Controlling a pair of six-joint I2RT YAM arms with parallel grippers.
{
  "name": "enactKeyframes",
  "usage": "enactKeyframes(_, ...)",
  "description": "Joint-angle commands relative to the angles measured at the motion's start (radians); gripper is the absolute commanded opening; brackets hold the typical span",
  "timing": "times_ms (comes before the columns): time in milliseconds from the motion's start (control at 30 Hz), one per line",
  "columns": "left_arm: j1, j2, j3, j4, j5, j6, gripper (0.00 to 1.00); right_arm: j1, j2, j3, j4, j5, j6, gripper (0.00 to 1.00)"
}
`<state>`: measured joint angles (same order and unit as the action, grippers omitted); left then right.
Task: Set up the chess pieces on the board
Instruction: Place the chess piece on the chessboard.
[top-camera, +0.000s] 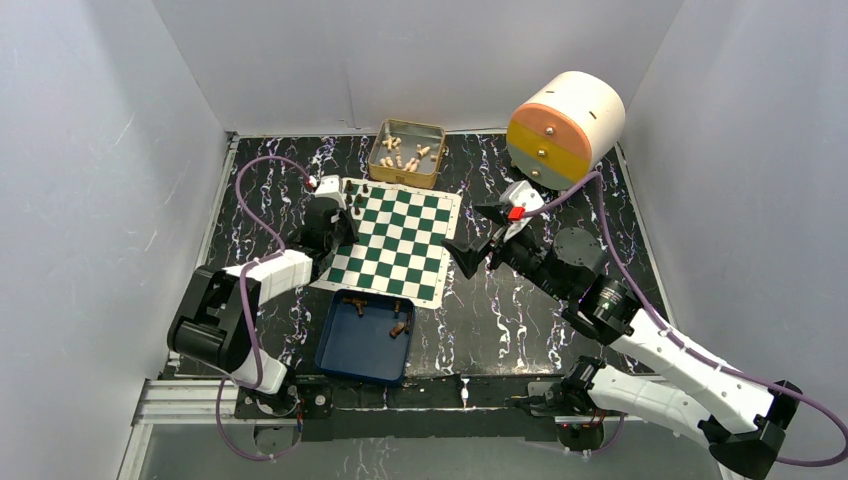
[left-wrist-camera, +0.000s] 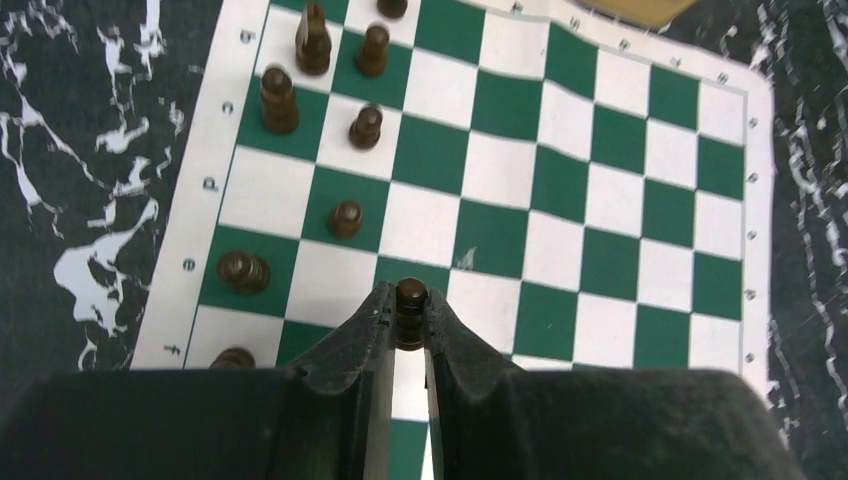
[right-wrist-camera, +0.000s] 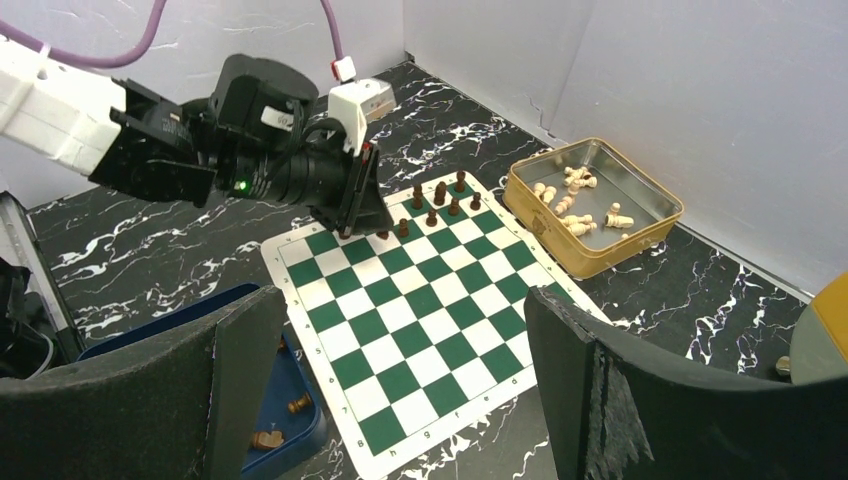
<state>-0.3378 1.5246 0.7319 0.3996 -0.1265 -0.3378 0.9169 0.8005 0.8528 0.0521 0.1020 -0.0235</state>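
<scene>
The green-and-white board (top-camera: 400, 245) lies mid-table and also shows in the left wrist view (left-wrist-camera: 600, 200) and the right wrist view (right-wrist-camera: 420, 310). Several dark-brown chess pieces (left-wrist-camera: 279, 100) stand in the two columns along its left edge (top-camera: 360, 190). My left gripper (left-wrist-camera: 410, 312) is shut on a dark-brown pawn (left-wrist-camera: 411, 295), held upright over a square in the second column, next to a standing pawn (left-wrist-camera: 346, 218). The left gripper sits over the middle of the board's left edge. My right gripper (right-wrist-camera: 405, 300) is open and empty, right of the board (top-camera: 470, 250).
A blue tray (top-camera: 330, 350) in front of the board holds a few dark pieces (top-camera: 398, 327). A gold tin (top-camera: 380, 160) behind the board holds cream pieces. A large drum with yellow and orange drawers (top-camera: 565, 128) stands at the back right. White walls surround the table.
</scene>
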Motion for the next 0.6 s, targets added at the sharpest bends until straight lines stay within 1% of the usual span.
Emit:
enactKeyframes(0,-0.006,-0.027,-0.064,0.15,-0.017,0.025,0.0,0.0,-0.021,0.003,0.025,-0.001,0.01,0.99)
enactKeyframes(267,-0.006,0.018,-0.137,0.295,-0.067,0.066,0.0,0.0,-0.02,0.009,0.023,0.002,0.007,0.99)
enactKeyframes(567,-0.004,0.068,-0.149,0.364,-0.097,0.082,0.0,0.0,-0.009,0.021,0.028,-0.001,0.004,0.99)
